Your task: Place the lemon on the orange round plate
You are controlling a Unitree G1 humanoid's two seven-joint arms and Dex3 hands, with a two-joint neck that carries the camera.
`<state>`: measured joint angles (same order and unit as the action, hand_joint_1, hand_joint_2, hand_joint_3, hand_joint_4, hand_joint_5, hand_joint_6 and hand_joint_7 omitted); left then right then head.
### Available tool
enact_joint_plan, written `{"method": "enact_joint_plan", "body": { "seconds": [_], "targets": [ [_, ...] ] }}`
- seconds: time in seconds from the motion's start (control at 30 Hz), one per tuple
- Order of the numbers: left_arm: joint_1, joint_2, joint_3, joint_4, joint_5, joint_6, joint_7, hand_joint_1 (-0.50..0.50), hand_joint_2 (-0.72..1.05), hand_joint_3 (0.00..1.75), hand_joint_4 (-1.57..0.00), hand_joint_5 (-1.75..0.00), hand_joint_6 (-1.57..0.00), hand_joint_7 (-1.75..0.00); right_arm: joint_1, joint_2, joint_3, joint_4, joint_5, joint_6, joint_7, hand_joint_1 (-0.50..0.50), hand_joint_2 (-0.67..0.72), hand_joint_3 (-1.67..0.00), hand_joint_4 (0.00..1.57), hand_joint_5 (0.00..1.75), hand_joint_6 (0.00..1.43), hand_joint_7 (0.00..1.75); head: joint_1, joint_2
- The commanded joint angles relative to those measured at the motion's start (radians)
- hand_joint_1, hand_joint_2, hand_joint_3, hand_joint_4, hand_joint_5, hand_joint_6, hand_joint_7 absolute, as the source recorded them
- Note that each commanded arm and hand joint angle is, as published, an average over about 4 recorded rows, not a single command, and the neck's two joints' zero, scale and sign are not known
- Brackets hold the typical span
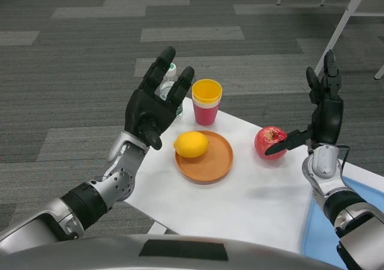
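Lemon [191, 144] resting on the orange round plate [211, 164], just right of the raised, empty, spread-fingered left robot hand [155, 107].

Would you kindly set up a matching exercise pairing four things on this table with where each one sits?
Things:
1. lemon
2. apple
3. stacked cups
4. clear bottle

Places:
A. behind the raised left hand, partly hidden
B. on the orange round plate
C. by the right hand, right of the plate
D. at the table's far edge, behind the plate

Pairs: 1-B, 2-C, 3-D, 4-A
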<state>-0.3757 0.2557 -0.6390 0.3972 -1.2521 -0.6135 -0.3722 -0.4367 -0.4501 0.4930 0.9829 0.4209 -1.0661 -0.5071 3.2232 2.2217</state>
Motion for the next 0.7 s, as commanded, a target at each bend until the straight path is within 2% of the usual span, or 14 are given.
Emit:
{"method": "enact_joint_plan", "body": {
  "seconds": [0.03, 0.5, 0.57, 0.7],
  "targets": [
    [0.014, 0.01, 0.016, -0.001, 0.018, -0.005, -0.004, 0.5, -0.37, 0.09, 0.0, 0.0, 0.0, -0.28, -0.008, -0.004, -0.005, 0.0, 0.006, -0.003, -0.001, -0.25, 0.72, 0.0, 0.69, 0.0, 0.0, 0.0, 0.0, 0.001],
    [0.014, 0.01, 0.025, 0.006, 0.023, -0.004, 0.0, 0.5, -0.37, 0.09, 0.0, 0.0, 0.0, -0.28, -0.008, -0.004, -0.005, 0.001, 0.006, -0.003, -0.001, -0.25, 0.72, 0.0, 0.7, 0.0, 0.0, 0.0, -0.004, -0.002],
    [0.014, 0.009, 0.028, 0.006, 0.023, -0.004, 0.001, 0.5, -0.33, 0.09, 0.0, 0.0, 0.0, -0.28, -0.008, -0.004, -0.005, 0.002, 0.007, -0.003, -0.001, -0.25, 0.72, 0.0, 0.69, 0.0, 0.0, 0.0, -0.003, -0.002],
    [0.014, 0.006, 0.035, 0.009, 0.026, -0.005, 0.001, 0.5, -0.37, 0.09, 0.0, 0.0, 0.0, -0.28, -0.008, -0.004, -0.004, 0.002, 0.007, -0.003, -0.001, -0.25, 0.72, 0.0, 0.7, 0.0, 0.0, 0.0, -0.003, 0.0]
  ]
}}
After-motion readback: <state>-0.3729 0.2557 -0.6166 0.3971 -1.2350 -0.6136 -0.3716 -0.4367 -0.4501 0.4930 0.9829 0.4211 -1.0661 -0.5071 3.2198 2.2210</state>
